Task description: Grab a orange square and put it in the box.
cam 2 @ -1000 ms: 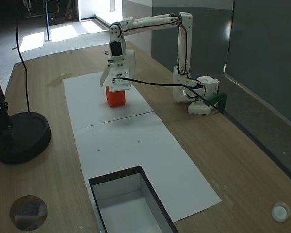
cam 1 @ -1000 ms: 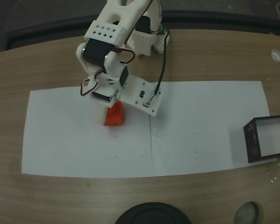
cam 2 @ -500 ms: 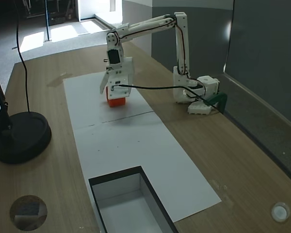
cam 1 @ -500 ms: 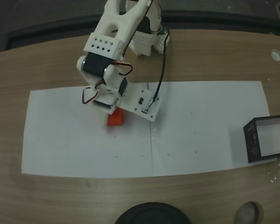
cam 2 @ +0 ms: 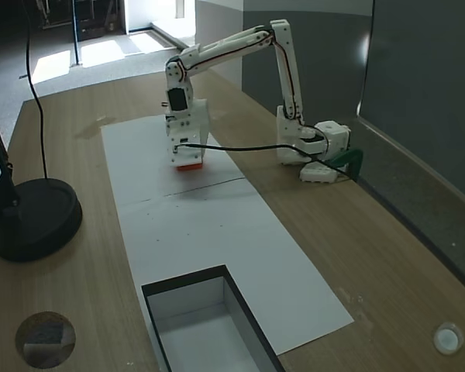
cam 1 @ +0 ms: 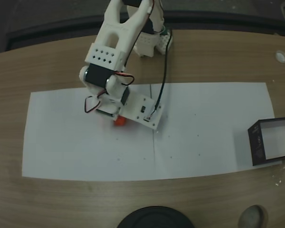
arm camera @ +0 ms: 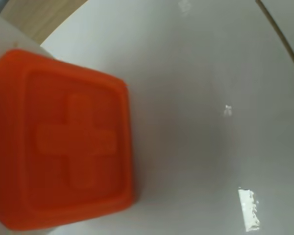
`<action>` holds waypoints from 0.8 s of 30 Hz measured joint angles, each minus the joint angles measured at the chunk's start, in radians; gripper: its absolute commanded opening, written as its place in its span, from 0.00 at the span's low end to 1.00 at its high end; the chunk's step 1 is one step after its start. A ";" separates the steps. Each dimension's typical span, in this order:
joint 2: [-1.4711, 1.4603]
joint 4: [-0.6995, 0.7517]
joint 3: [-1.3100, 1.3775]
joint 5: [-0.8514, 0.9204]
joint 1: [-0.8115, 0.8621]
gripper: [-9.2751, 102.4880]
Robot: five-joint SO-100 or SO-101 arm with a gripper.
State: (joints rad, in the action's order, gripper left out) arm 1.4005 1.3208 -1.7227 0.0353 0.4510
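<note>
The orange square (arm camera: 63, 142) fills the left of the wrist view and has a raised plus on its top face. It rests on the white paper (cam 1: 204, 133), and a sliver of it (cam 1: 119, 122) pokes out under the white arm. My gripper (cam 2: 188, 161) stands straight down over the orange square (cam 2: 189, 166) with its fingers on either side. Whether they press on the block cannot be made out. The dark-walled box (cam 1: 256, 145) with a pale inside sits at the paper's right end, far from the gripper; its rim (cam 2: 184, 277) lies near the bottom edge.
A black round stand base (cam 2: 31, 221) sits on the wooden table left of the paper. The arm's base (cam 2: 314, 147) is at the table's far side, with a black cable (cam 2: 240, 146) running to the wrist. A small white cap (cam 2: 447, 338) lies near a table corner.
The gripper has come down over the orange square, which now is almost covered. The finger that splayed outward earlier now stands close beside the block.
</note>
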 measured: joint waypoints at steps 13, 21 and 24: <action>0.109 0.359 0.663 -0.067 -0.448 0.17; 0.158 0.357 1.032 0.067 -1.095 0.17; 0.135 0.296 1.034 0.150 -1.206 0.16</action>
State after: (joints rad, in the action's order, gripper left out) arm 1.5355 1.6168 -0.6888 0.1856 -0.7547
